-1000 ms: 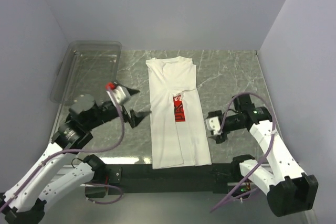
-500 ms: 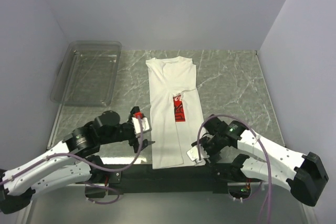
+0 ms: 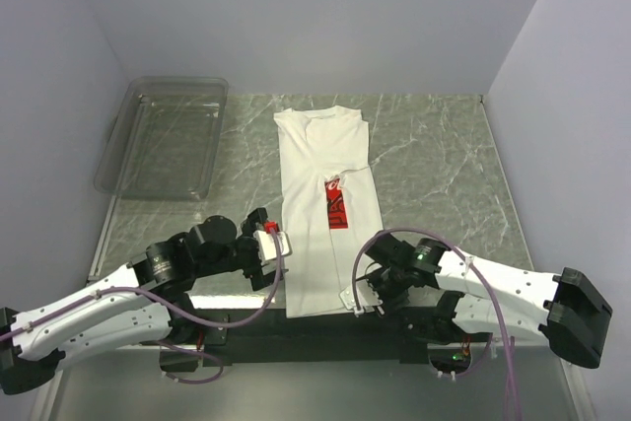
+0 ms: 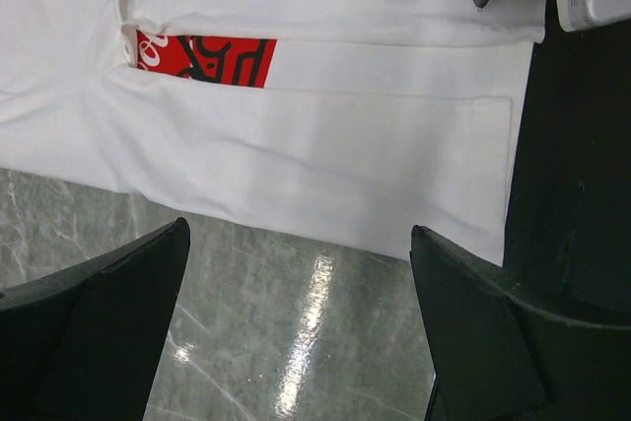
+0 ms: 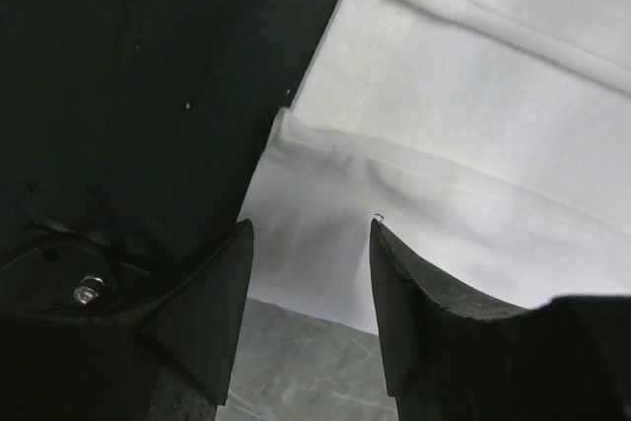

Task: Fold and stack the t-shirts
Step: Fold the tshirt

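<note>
Black and spread wide, your left fingers [image 4: 108, 322] hang well above the grey marbled counter [image 3: 434, 165] beside the left edge of the white t-shirt [image 3: 325, 155], with nothing between them. Your right fingers [image 5: 419, 313] stand at a narrower gap, low over the near right corner of the hem; the cloth edge runs under that gap, and you cannot tell from either view whether the tips touch it, but they are not closed on it. The t-shirt lies flat in the middle of the counter, both sides folded inward into one long strip, collar at the far end and hem at the near end, where it laps onto the black base rail [image 3: 296, 324]. A sliver of its red print [image 4: 202, 51] shows where the folded sides meet. A clear plastic bin [image 3: 118, 145] sits at the far left of the counter, well apart from the shirt and both arms
</note>
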{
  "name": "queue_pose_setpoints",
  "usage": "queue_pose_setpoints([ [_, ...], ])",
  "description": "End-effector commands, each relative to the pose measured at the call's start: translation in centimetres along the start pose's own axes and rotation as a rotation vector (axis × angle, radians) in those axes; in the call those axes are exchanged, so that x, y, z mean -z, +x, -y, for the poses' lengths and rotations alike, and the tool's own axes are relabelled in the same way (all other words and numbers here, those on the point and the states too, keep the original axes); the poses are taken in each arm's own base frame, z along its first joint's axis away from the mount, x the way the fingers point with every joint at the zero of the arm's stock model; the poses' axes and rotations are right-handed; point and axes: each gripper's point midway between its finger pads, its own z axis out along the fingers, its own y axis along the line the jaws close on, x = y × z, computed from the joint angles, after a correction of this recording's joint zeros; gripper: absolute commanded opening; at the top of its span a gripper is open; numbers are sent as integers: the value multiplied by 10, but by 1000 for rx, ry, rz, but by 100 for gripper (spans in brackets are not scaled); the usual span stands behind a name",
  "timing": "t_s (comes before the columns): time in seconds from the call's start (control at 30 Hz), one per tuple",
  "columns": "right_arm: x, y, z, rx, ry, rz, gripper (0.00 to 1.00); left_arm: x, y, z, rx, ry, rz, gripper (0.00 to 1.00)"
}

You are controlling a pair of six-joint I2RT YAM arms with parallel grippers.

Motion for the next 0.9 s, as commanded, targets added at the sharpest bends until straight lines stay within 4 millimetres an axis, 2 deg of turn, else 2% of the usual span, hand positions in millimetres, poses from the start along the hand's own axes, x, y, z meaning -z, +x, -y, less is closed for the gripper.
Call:
queue_pose_setpoints([
  [0.0,3,7,4,6,32,-55,57,-4,-6,-5,-40,-20,27,99],
  [0.2,-3,10,3,-12,27,-105,54,-5,-6,-7,-49,-29,25,99],
  [0.3,-8,9,9,-45,36,-125,49,-4,-5,-7,-46,-32,28,99],
  [0.37,-8,4,13,-51,40,-111,49,-3,-4,-6,-47,-30,27,99],
  [0.47,-2,-12,11,-37,30,-39,54,-2,-2,-4,-50,-21,23,99],
  [0.53,5,-25,8,-28,17,15,62,-3,-1,-2,-51,-9,17,99],
  [0.7,12,-36,-1,-33,-23,67,66,-10,3,18,-63,109,-17,100],
  [0.8,21,-37,3,-66,10,123,66,-18,7,34,-82,181,-53,100],
  [0.87,33,-28,6,-128,39,157,67,-23,12,42,-97,207,-81,97],
])
